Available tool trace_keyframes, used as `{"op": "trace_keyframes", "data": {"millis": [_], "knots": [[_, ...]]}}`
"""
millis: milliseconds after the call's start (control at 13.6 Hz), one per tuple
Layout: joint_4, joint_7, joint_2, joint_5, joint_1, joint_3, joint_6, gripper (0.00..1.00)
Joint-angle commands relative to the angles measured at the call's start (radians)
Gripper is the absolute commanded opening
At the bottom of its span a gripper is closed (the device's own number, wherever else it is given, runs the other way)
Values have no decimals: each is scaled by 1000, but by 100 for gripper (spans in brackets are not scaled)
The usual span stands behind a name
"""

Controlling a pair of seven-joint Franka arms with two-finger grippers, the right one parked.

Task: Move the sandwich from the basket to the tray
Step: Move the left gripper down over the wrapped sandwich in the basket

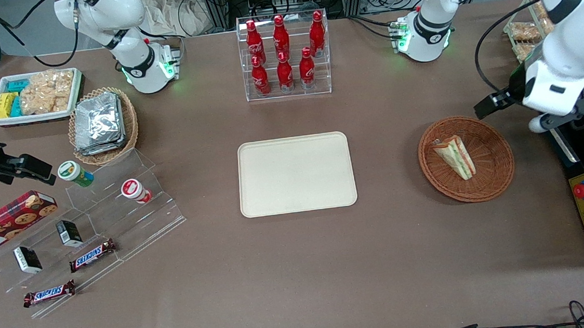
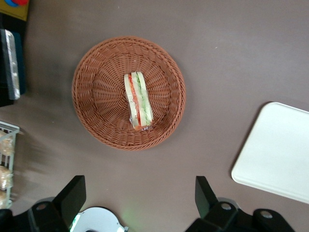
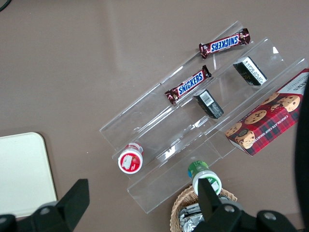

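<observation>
Two dark fingers [image 2: 72, 195] of the gripper [image 2: 140, 198] are spread wide apart, nothing between them, nothing held, as the left wrist view looks straight down on the table. The gripper hangs high over the working arm's end of the table, off to the side of the basket [image 2: 99, 121] rather than over it. In that round reddish-brown wicker basket lies the sandwich [image 2: 138, 100], a pale wedge on its side with green and red-orange layers showing along the cut edge, clear wrap bunched at its narrow tip. It rests on the woven floor, reaching close to the rim at one end. From the front, the sandwich [image 1: 455, 157] sits in the basket [image 1: 495, 169], and the working arm's wrist looms above the table edge beside it. Well apart, toward the middle of the table, the cream tray [image 1: 296, 174] lies flat with nothing on it. Farther from the front camera than the tray stands a clear rack of red bottles [image 1: 283, 50]
</observation>
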State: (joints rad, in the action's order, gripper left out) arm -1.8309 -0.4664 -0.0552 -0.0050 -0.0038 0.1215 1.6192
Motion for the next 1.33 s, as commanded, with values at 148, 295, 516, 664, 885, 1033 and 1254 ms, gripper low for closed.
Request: {"op": "trace_keyframes", "data": {"millis": [148, 295, 516, 664, 885, 1033, 1254], "knots": [[-333, -106, -28, 14, -24, -8, 357, 100], [-360, -132, 36, 16, -19, -11, 451, 100], [-386, -192, 113, 26, -21, -13, 531, 100], [-406, -192, 141, 66, -19, -13, 553, 100], [-490, -192, 144, 83, -13, -16, 657, 100], [-545, -192, 159, 88, -13, -16, 747, 100], [-556, -190, 208, 143, -8, -19, 787, 100]]}}
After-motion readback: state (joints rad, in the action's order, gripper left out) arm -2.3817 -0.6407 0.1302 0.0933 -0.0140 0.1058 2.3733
